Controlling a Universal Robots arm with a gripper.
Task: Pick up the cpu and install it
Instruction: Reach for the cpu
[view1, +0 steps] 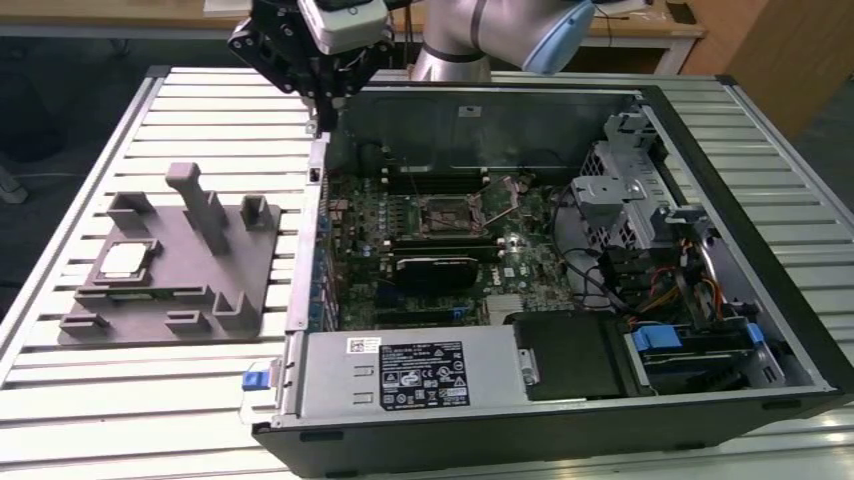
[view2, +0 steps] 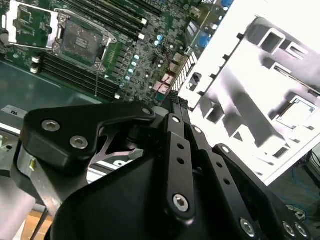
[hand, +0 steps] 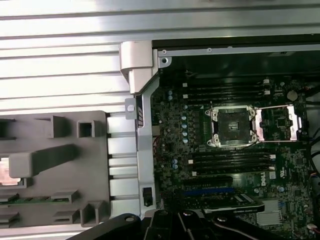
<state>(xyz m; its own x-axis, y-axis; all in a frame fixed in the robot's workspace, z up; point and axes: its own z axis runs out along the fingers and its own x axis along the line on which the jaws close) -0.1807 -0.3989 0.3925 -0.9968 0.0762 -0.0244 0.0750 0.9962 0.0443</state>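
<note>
Overhead, gripper (view1: 324, 118); cpu (view1: 123, 262) on tray (view1: 200, 292).

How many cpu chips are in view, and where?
1. The cpu lies on the grey tray, at the exterior view's left of the computer case. The open socket on the motherboard holds none.

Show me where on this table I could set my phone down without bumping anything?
The slatted table lies bare between the grey tray and the table's near edge. It is also bare beyond the tray, toward the far edge. It is bare but too tight in the narrow gap between the tray and the computer case, and crowded everywhere inside the case.
</note>
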